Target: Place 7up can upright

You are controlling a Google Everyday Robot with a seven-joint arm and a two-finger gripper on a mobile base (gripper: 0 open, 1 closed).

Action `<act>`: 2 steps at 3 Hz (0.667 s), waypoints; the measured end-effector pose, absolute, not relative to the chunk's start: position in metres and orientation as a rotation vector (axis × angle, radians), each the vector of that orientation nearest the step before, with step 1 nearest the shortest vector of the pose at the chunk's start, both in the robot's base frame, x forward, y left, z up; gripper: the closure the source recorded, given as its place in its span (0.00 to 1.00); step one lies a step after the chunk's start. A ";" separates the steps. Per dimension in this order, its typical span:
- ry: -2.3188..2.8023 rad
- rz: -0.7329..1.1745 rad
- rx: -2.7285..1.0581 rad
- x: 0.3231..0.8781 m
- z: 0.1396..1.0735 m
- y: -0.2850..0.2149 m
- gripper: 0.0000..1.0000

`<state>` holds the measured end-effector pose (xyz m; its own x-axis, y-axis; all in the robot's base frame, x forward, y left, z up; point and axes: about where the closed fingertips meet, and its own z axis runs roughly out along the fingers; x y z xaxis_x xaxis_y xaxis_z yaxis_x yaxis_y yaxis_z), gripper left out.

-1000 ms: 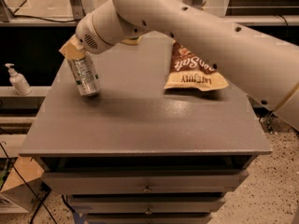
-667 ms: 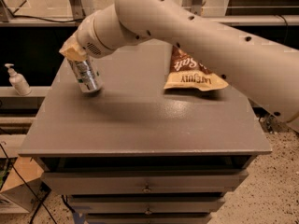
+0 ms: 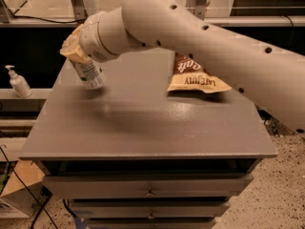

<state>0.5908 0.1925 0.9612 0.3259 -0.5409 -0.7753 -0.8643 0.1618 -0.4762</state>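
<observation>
The 7up can [image 3: 89, 74] is silvery-white with green markings. It hangs tilted, its lower end just above or touching the grey cabinet top [image 3: 143, 123] near the back left corner. My gripper [image 3: 76, 51], with tan finger pads, is shut on the can's upper part. The thick white arm reaches in from the right and hides the can's top end.
A brown and cream chip bag [image 3: 193, 78] lies at the back right of the cabinet top, partly under the arm. A white pump bottle [image 3: 18, 81] stands on a shelf to the left. Drawers [image 3: 147, 192] are below the front edge.
The gripper with the can has turned, swinging the can's lower end back a little. The can stays tilted in its grip. The chip bag has not moved.
</observation>
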 end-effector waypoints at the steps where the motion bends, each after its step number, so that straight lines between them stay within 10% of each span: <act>1: 1.281 0.367 -1.498 0.591 0.966 0.189 1.00; 2: 1.224 0.390 -1.474 0.593 0.967 0.185 1.00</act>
<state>0.5931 0.1848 0.9675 0.4061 -0.4640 -0.7872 -0.8339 0.1641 -0.5269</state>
